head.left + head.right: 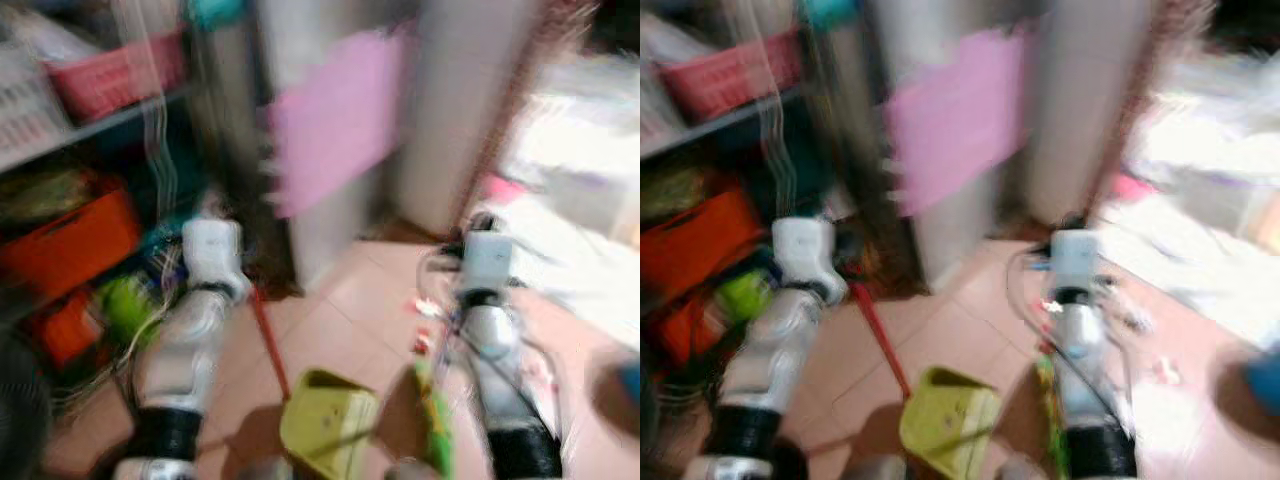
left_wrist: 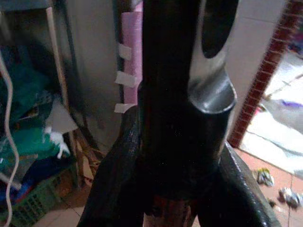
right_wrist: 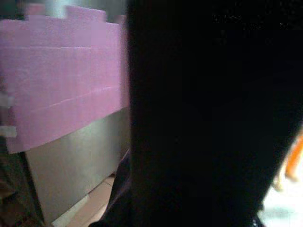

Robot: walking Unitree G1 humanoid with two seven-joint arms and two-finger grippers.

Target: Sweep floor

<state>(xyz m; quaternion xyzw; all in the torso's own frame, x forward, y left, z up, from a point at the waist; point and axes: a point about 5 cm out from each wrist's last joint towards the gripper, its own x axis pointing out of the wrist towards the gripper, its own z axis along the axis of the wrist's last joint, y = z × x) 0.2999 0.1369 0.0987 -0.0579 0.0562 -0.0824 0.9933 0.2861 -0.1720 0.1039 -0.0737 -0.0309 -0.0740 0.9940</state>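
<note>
- Left gripper point(image 2: 180, 208) is closed around a dark pole, its two black fingers point(image 2: 113, 184) pressing on either side of the shaft in the left wrist view; the pole turns reddish low down between them.
- From the head camera, badly blurred, the silver left arm point(image 1: 190, 340) reaches forward on the left, and a thin red dustpan handle point(image 1: 270, 345) slants down over the floor just beside it.
- Right gripper is pressed against a broad black object point(image 3: 213, 113) that blocks most of the right wrist view; whether its fingers are parted or closed cannot be told.
- Silver right arm point(image 1: 490, 340) reaches forward on the right, with a green broom head point(image 1: 432, 420) beside it near the picture's lower edge.
- Between the two arms a yellow-green dustpan point(image 1: 328, 422) sits low over the pinkish tiled floor point(image 1: 350, 320).
- Small scraps of litter point(image 1: 424, 325) lie on the tiles near the right arm; more scraps point(image 2: 277, 187) show in the left wrist view.
- Ahead stands a grey metal cabinet point(image 1: 315, 230) with a pink foam sheet point(image 1: 335, 120) fixed to its face.
- On the left, shelving holds an orange crate point(image 1: 65, 240) and, higher up, a pink basket point(image 1: 115, 75).
- A red brick column edge point(image 2: 265, 75) rises on the right.
</note>
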